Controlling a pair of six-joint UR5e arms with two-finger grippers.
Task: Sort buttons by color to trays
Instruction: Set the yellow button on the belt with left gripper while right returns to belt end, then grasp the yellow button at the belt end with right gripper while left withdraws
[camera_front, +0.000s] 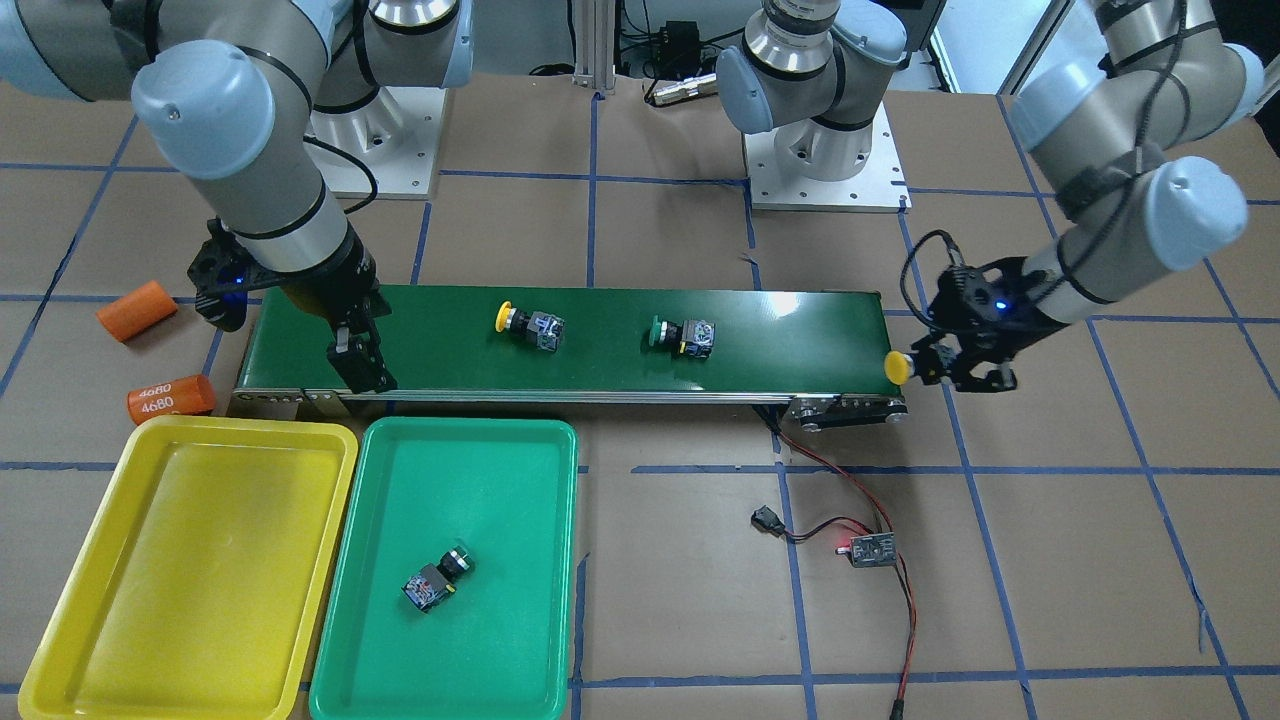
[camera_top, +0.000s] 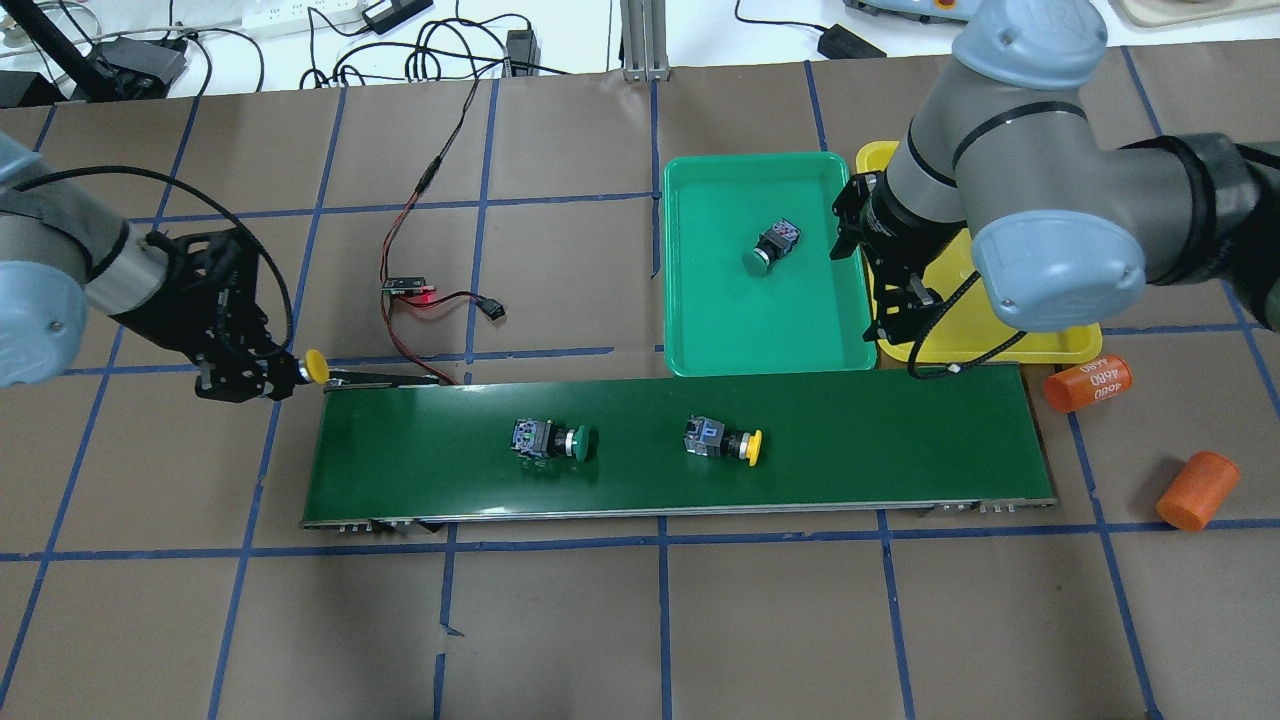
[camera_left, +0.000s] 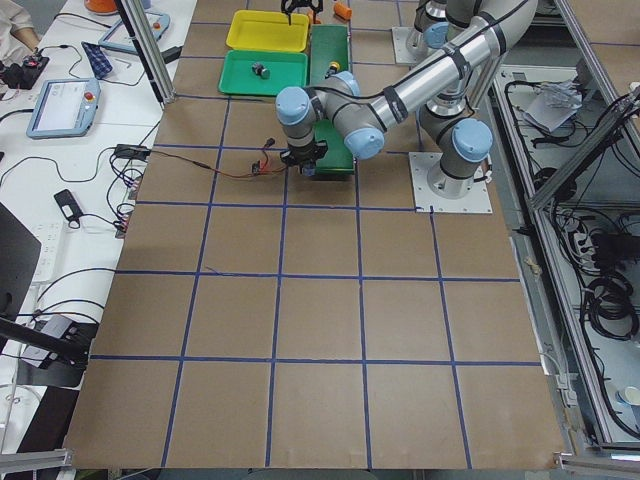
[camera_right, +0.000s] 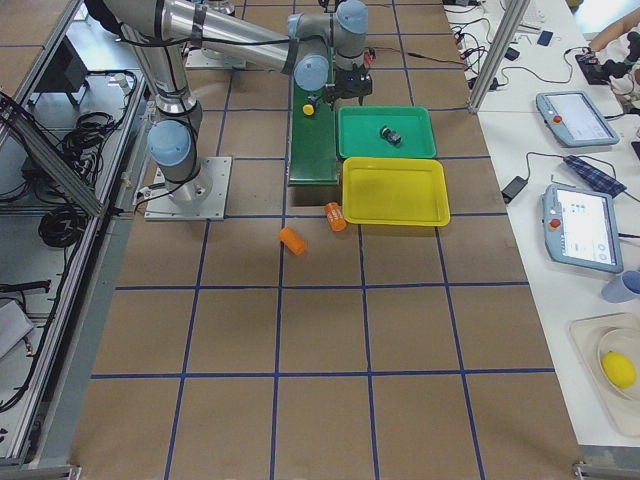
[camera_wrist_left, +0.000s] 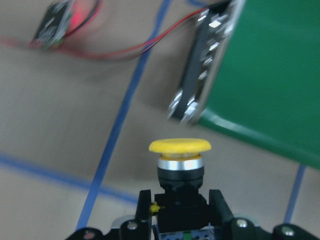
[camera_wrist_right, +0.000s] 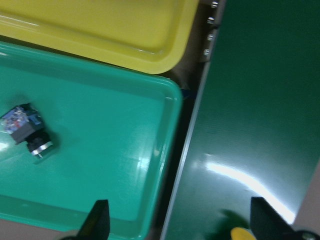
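Note:
My left gripper (camera_front: 940, 365) (camera_top: 270, 375) (camera_wrist_left: 180, 200) is shut on a yellow button (camera_front: 897, 367) (camera_wrist_left: 180, 160), held just off the end of the belt with the cap pointing at it. A second yellow button (camera_front: 530, 325) (camera_top: 720, 440) and a green button (camera_front: 683, 335) (camera_top: 550, 440) lie on the belt. Another green button (camera_front: 437, 578) (camera_wrist_right: 30, 132) lies in the green tray (camera_front: 500, 500) (camera_top: 720, 310). The yellow tray (camera_front: 190, 560) (camera_top: 1000, 345) holds nothing. My right gripper (camera_front: 360, 365) (camera_wrist_right: 180, 215) hangs open over the belt's edge beside both trays, nothing between its fingers.
The long dark-green conveyor belt (camera_front: 800, 330) (camera_top: 900, 450) crosses the table. Two orange cylinders (camera_front: 137, 310) (camera_front: 170, 397) lie past its end near the yellow tray. A small circuit board with red and black wires (camera_front: 868, 550) (camera_top: 405, 288) sits near the other end.

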